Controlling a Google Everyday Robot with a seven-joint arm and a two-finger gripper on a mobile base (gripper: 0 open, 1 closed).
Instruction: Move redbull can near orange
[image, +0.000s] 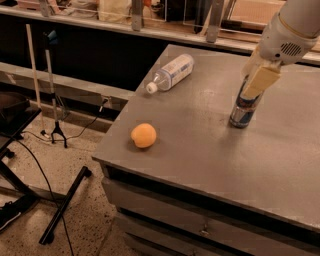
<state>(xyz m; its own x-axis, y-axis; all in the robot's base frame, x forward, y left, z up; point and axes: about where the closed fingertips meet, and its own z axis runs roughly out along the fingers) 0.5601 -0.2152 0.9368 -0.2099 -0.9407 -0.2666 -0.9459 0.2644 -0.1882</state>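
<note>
One arm (295, 30) angled down, tool (258, 80) at redbull can (243, 111) top.

1. Your pincer (255, 83) is cream-yellow, at the top of the redbull can (243, 112).
2. You see the redbull can banded blue and silver, with a red mark.
3. The orange (143, 135) is plain orange; the table (200, 135), dull grey.

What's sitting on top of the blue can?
The robot's gripper is over the upper part of the redbull can, which stands on the table. The can's top is covered, so it cannot be seen.
</note>
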